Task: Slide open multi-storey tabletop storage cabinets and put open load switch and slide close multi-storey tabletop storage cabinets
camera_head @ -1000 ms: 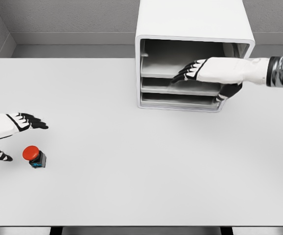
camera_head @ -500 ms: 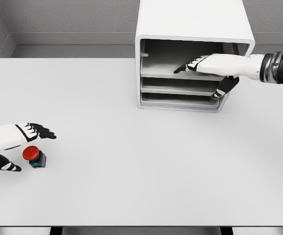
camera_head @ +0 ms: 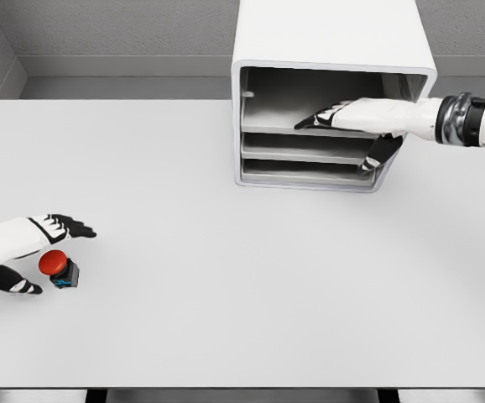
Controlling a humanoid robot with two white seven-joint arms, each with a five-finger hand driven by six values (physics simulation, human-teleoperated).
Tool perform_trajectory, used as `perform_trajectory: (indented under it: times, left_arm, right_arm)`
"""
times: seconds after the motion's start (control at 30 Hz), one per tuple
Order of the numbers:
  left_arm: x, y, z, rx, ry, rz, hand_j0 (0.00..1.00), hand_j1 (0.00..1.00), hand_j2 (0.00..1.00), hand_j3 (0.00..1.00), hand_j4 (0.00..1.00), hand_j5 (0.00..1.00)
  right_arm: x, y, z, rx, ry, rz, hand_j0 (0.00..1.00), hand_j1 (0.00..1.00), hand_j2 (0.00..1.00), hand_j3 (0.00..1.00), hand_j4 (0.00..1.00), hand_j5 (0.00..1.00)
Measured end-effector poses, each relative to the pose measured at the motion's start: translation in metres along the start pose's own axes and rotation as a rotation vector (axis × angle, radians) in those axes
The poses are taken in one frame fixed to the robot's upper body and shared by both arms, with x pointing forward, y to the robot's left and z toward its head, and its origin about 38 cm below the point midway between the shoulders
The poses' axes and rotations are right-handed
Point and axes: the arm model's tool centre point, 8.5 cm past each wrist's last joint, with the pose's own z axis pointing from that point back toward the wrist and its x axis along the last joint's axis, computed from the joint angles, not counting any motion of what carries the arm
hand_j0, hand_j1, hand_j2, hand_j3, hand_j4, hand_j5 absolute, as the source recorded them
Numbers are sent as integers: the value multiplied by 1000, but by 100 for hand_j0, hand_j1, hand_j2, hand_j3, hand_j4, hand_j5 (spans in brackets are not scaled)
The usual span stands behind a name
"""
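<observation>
One cabinet [camera_head: 333,50] (three shelves), one switch [camera_head: 59,268], two hands.

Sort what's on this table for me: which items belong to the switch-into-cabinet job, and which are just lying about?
Part of the job:
- storage cabinet, at the table's far edge
- red-capped load switch, near the left edge
- left hand, open around the switch
- right hand, at the cabinet's top shelf

Lying about:
- nothing; only the table itself remains
</observation>
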Motion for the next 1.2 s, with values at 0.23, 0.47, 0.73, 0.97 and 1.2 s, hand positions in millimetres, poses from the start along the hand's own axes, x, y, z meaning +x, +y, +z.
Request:
perform_trajectory:
  times: [0.23,0.47,0.73,0.97,1.2]
  left_arm:
    - [1,-6,-5,-23,2,-29,100,100,100,100,100,100]
    - [5,-5,-8,-14,-11,-32,100,100,100,100,100,100]
    - [6,-7,-8,-16,-14,-30,62,62,62,62,62,62]
    - [4,-8,-7,-13,-9,-23,40,40,40,40,40,40]
    - [18,3,-12,5,-53,-46,38,38,38,38,38,38]
  right_arm:
    - [9,-3,-2,5,-18,43,100,100,100,100,100,100]
    - [17,-6,-2,-1,-36,51,100,100,100,100,100,100]
    - [30,-7,-1,-11,-82,37,100,100,100,100,100,100]
    - [36,-4,2,-6,-114,31,100,100,100,100,100,100]
    - [44,5,14,21,-132,73,100,100,100,100,100,100]
